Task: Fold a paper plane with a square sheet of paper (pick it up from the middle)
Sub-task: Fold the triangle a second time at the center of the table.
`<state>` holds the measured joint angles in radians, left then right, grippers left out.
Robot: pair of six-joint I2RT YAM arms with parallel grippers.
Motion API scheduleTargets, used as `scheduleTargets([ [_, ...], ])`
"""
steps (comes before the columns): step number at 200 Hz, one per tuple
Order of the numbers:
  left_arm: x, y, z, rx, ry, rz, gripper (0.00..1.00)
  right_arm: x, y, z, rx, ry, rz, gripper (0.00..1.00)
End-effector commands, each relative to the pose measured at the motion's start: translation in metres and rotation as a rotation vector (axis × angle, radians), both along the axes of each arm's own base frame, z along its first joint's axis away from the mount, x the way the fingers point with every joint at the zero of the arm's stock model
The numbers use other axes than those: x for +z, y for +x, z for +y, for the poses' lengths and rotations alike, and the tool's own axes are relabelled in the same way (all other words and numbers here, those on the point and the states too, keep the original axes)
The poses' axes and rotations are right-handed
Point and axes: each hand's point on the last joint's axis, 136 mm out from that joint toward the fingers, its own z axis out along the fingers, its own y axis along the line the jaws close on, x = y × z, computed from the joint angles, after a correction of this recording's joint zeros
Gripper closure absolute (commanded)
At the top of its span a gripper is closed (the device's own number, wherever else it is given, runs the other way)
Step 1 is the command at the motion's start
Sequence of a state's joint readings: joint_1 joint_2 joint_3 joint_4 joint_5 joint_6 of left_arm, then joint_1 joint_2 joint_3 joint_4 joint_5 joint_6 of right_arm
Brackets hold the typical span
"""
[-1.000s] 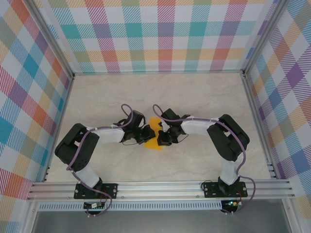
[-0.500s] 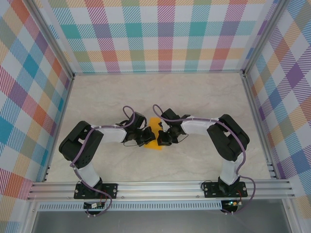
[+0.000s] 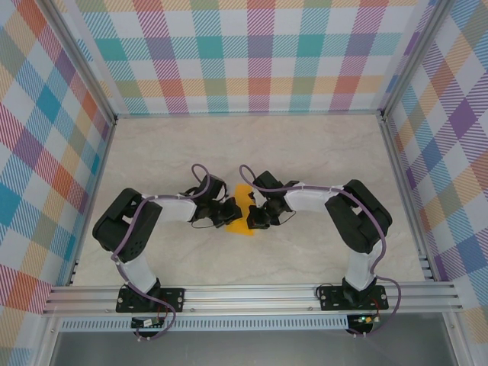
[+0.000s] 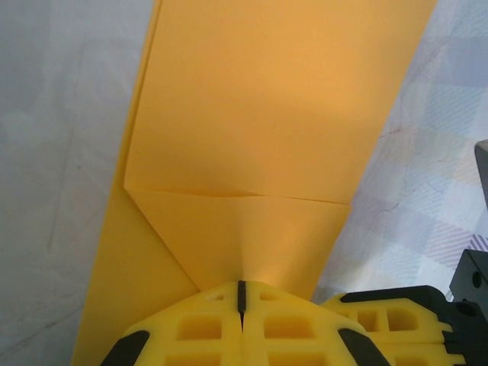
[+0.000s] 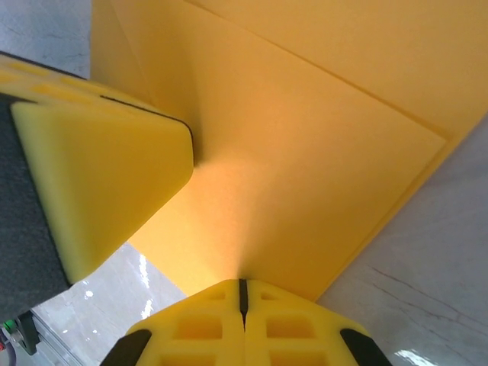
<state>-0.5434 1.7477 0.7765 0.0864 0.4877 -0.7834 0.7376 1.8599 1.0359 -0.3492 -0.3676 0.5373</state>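
The folded orange-yellow square sheet of paper (image 3: pixel 242 197) was at the middle of the pale marbled tabletop (image 3: pixel 305 152), between the two arms' wrists. The left pincer (image 4: pixel 241 296) was clamped on one edge of the paper, just below a diagonal crease. The right pincer (image 5: pixel 242 290) was clamped on the opposite side, its yellow pads pressed together.

You look down on a pale marbled table (image 3: pixel 320 152), evenly lit with no hard shadows. At its far side stands a far wall (image 3: pixel 252 53) of pastel plaid. A left wall (image 3: pixel 38 152) and a right wall (image 3: pixel 457 152) in the same plaid close the sides. Silver posts (image 3: pixel 80 61) mark the far corners, and a slotted rail (image 3: pixel 252 297) runs along the near edge.
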Motion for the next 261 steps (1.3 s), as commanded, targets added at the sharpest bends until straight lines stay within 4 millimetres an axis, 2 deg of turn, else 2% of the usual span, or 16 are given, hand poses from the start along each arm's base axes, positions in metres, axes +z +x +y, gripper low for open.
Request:
scheduleTargets([
  [1,-0.020,0.031,0.031,0.090,0.080,-0.075,0.95,-0.047,-0.036,-0.048,0.005,-0.220,0.124,0.99],
  [63,-0.015,0.046,0.053,0.135,0.086,-0.088,0.95,-0.050,-0.038,-0.051,0.004,-0.233,0.126,0.99],
  [86,-0.014,0.051,0.055,0.135,0.096,-0.093,0.95,-0.049,-0.037,-0.051,0.003,-0.232,0.124,0.99],
  [119,-0.001,0.063,0.057,0.136,0.116,-0.126,0.95,-0.045,-0.034,-0.048,-0.007,-0.222,0.115,0.99],
  [149,0.007,0.073,0.061,0.132,0.163,-0.150,0.95,-0.035,-0.028,-0.040,-0.019,-0.187,0.092,0.99],
  [166,0.014,0.075,0.062,0.145,0.161,-0.161,0.93,-0.020,-0.016,-0.026,-0.033,-0.121,0.058,0.98],
  [193,0.023,0.065,0.064,0.172,0.130,-0.151,0.84,0.028,0.013,0.006,-0.073,0.031,-0.043,0.93],
  [214,0.029,0.050,0.064,0.189,0.084,-0.129,0.73,0.054,0.028,0.013,-0.096,0.079,-0.120,0.85],
  [228,0.031,0.040,0.062,0.185,0.052,-0.107,0.64,0.056,0.035,0.009,-0.108,0.048,-0.148,0.85],
  [261,0.036,0.026,0.063,0.219,0.010,-0.085,0.58,0.047,0.048,-0.001,-0.145,-0.013,-0.172,0.83],
])
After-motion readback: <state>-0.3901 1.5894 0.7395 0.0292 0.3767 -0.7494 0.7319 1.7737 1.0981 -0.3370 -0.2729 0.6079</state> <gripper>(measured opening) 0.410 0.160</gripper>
